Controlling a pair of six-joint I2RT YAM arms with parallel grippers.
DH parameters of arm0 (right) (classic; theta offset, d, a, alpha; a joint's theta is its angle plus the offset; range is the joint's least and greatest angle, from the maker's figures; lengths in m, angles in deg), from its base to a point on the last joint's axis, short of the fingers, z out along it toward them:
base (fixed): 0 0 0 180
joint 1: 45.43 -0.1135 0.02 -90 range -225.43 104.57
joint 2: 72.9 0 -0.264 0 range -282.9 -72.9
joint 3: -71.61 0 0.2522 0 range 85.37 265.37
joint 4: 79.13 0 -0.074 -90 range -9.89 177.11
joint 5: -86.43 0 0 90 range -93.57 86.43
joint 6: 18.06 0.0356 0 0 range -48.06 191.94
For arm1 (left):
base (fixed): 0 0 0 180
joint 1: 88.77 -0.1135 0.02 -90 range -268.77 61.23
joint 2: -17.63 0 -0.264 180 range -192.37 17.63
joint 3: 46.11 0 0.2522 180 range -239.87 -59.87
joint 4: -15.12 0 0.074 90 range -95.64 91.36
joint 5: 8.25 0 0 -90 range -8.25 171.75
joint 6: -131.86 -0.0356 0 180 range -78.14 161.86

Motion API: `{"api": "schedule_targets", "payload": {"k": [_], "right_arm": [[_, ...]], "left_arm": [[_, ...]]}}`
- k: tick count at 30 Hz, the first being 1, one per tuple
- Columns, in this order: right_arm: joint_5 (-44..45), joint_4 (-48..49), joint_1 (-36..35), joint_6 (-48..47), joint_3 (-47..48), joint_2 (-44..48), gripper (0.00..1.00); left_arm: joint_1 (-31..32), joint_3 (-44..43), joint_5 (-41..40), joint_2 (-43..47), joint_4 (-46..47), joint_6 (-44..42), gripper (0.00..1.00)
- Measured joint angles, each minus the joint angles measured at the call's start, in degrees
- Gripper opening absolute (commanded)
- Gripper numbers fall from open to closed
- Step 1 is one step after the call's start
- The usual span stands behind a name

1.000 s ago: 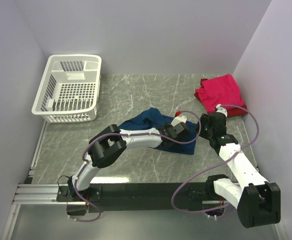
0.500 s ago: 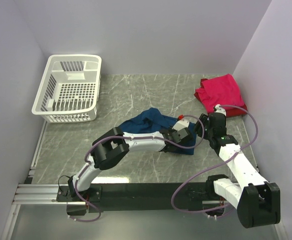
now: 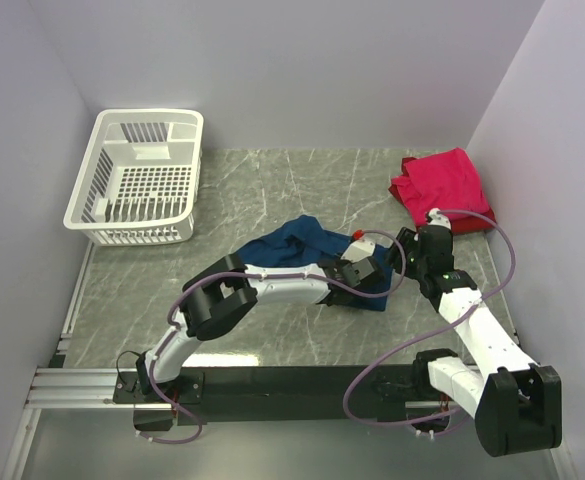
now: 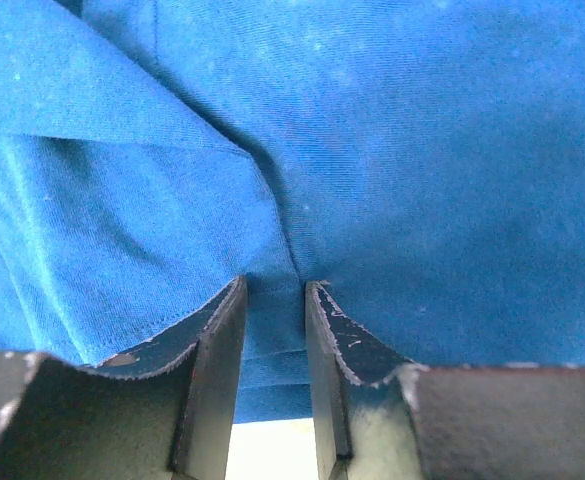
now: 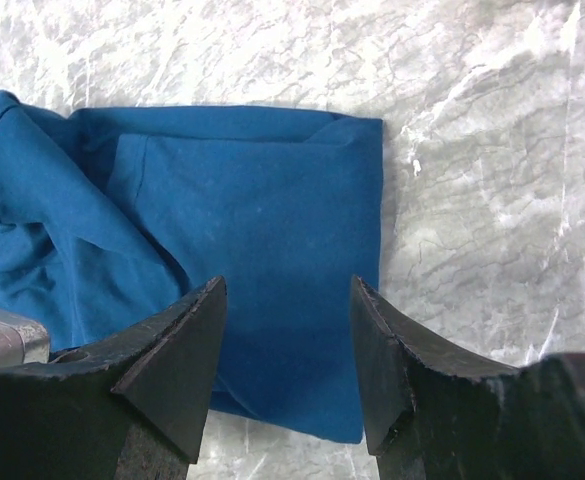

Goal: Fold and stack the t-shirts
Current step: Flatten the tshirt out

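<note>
blue t-shirt [image 5: 252, 220], open tool [image 5: 287, 292] above
</note>
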Motion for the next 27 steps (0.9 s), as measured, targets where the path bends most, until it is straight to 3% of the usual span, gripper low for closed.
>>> {"api": "schedule_targets", "payload": {"k": [27], "right_arm": [[-2.8,0.5,0.0,-1.0,-0.1,-0.1,0.59]], "left_arm": [[-0.2,4.9,-1.5,3.9,1.1,6.8,0.36]]}}
